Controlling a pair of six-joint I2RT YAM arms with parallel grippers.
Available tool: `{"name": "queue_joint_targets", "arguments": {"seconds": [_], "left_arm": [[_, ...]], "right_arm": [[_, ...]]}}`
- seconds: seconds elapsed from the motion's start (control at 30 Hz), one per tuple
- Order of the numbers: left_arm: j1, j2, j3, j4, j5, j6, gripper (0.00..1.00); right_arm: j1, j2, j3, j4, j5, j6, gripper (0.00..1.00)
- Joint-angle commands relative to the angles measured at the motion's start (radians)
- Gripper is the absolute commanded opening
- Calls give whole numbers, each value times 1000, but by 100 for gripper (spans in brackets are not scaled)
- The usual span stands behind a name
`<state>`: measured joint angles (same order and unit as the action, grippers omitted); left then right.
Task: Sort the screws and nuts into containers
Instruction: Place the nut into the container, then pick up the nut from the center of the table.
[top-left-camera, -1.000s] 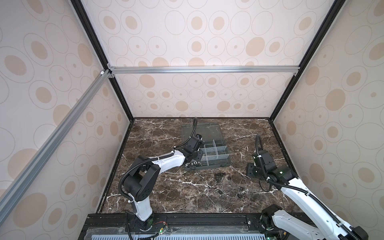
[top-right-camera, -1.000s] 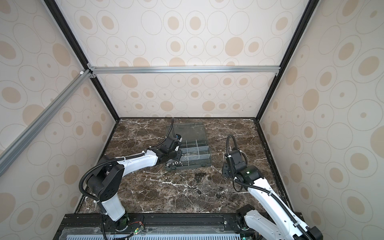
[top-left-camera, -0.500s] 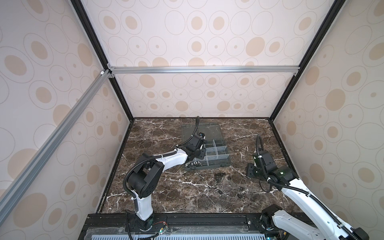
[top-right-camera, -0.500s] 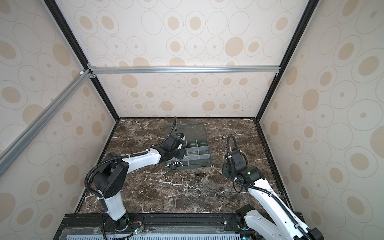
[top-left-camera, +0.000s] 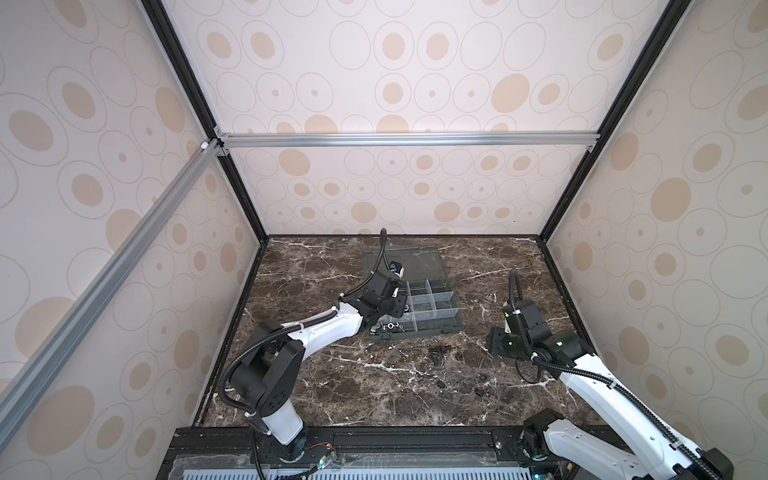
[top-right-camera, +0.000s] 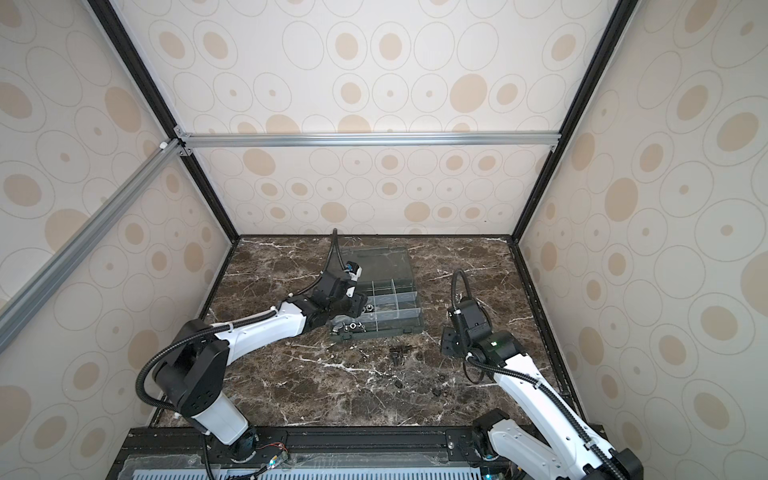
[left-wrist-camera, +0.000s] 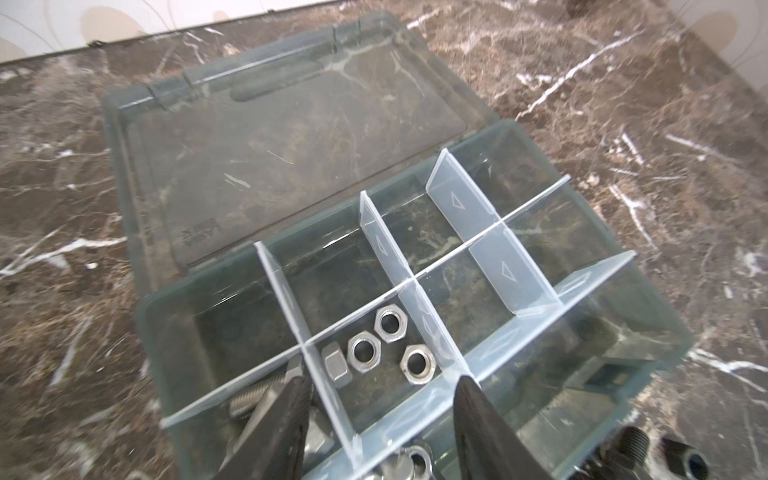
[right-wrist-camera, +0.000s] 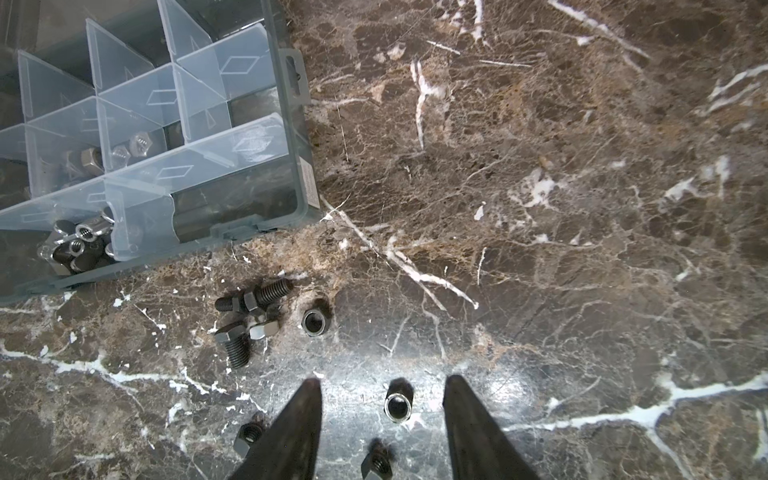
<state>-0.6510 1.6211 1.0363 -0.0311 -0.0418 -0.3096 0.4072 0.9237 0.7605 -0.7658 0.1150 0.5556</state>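
In compartment (left-wrist-camera: 374, 395) — 3 flat silver hex nuts (left-wrist-camera: 351, 354)

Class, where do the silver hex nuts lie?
Left wrist view: the silver hex nuts lie in one compartment of the grey box, just ahead of the left gripper.

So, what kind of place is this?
Probably a robot test cell, not a home: patterned panels on an aluminium frame enclose a marble-look tabletop, with left arm and right arm mounted at its front.
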Motion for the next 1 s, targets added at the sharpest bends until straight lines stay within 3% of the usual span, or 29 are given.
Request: {"name": "queue_joint_targets", "arguments": {"seconds": [0.0, 0.6, 0.97], "left_arm": [[17, -72, -60, 22, -27, -36, 57], [28, -418, -367, 2, -91, -155, 60], [28, -537, -459, -23, -107, -197, 61]], "right_arm": [[-5, 11, -20, 10, -25, 12, 51], [147, 169, -38, 127, -31, 56, 51], [234, 320, -15, 217, -36, 87, 51]]}}
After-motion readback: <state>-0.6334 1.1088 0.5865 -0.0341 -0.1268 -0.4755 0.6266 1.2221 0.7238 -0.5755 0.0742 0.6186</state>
